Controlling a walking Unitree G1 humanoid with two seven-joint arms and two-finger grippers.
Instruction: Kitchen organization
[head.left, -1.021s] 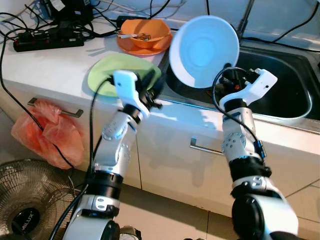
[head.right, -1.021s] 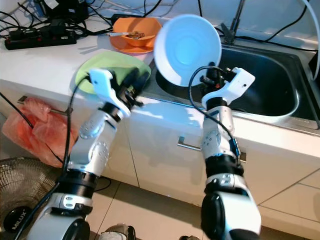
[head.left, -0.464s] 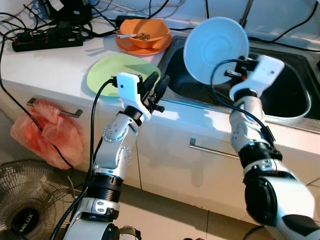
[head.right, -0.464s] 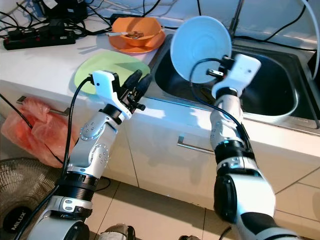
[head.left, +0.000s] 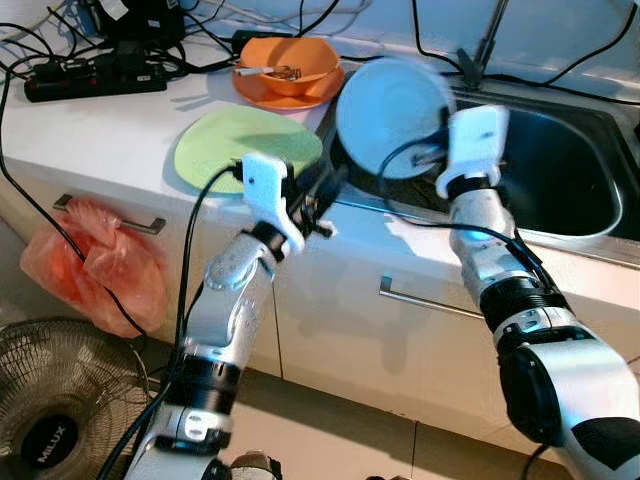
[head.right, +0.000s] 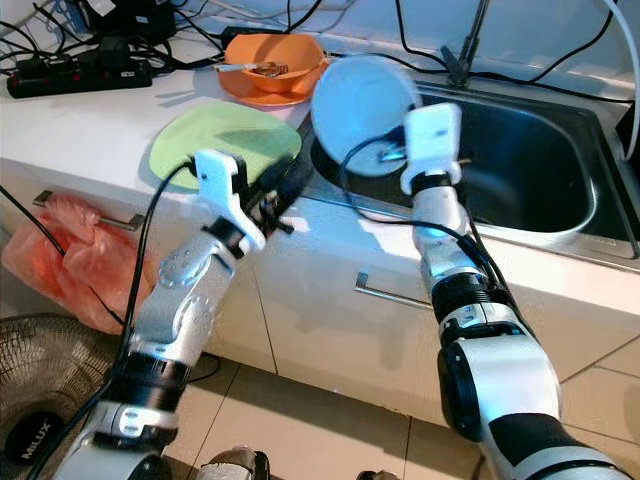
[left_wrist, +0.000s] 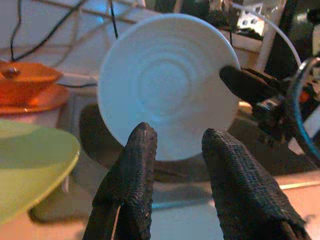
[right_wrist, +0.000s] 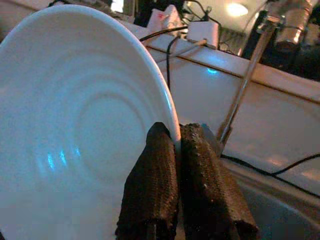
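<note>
A white plate (head.left: 393, 117) hangs tilted and blurred over the left edge of the steel sink (head.left: 570, 175). My right gripper (head.left: 432, 157) is shut on its rim; the right wrist view has both fingers (right_wrist: 160, 175) pinched on the plate (right_wrist: 75, 125). My left gripper (head.left: 328, 187) is open at the counter's front edge, just below and left of the plate, its fingers (left_wrist: 137, 165) pointing at the plate's (left_wrist: 167, 85) inner face without touching. A green plate (head.left: 240, 145) lies flat on the counter beside it. Behind stands an orange bowl (head.left: 288, 62) on an orange plate.
A power strip (head.left: 95, 80) and tangled cables crowd the counter's back left. The faucet (head.left: 488, 40) rises behind the sink. An orange plastic bag (head.left: 95, 270) hangs from a drawer handle, and a floor fan (head.left: 50, 420) stands below it.
The right gripper swung the white plate right, then back left and lower, towards the left gripper. The left gripper came off the green plate and moved right to the counter's edge.
</note>
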